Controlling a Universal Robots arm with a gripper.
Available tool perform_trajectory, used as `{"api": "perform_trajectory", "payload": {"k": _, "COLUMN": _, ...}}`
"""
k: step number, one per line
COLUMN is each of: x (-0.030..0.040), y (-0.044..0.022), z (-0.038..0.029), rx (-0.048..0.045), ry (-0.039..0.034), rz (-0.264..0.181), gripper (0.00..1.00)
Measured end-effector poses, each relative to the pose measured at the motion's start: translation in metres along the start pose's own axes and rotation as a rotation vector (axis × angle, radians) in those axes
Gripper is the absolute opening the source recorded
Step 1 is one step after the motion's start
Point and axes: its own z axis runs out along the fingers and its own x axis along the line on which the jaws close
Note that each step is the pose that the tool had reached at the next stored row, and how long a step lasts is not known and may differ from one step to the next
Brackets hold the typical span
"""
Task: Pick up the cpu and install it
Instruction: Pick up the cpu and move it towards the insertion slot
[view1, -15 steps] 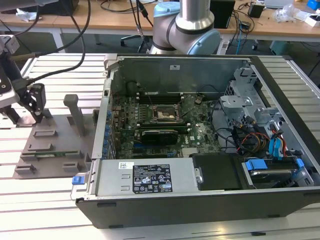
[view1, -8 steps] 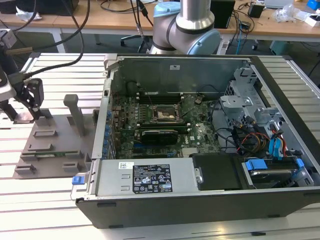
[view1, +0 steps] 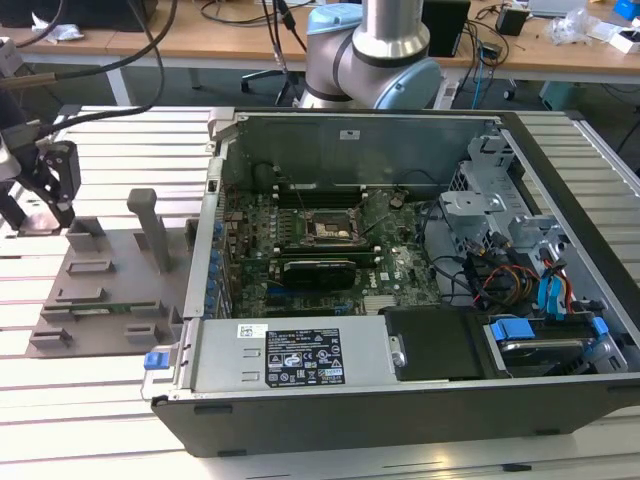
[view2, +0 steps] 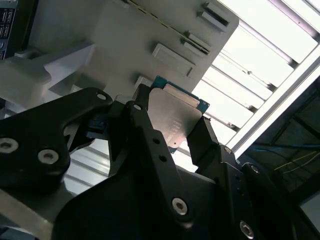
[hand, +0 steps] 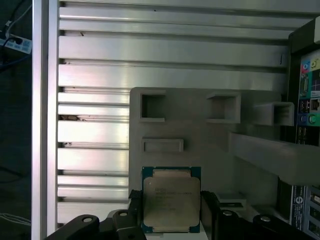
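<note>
Claw grips the cpu near the edge of the gray holder, so only putting it in the computer is left.

The cpu has a dull silvery metal lid with a green rim, tool matt black with shiny screws, tray smooth matt grey plastic, worktop bright ribbed metal.

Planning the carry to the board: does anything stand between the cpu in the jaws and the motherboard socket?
The case wall rises between the cpu, over the grey tray, and the socket; the tray's upright post stands near that line too. The case is open on top, and nothing visible covers the socket.
</note>
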Motion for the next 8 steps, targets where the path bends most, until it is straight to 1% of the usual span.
{"api": "perform_trajectory", "payload": {"k": 8, "x": -0.0003, "y": -0.0004, "z": -0.0102, "rx": 0.0, "ry": 0.0, "rz": 0.0, "gripper": 0.55}}
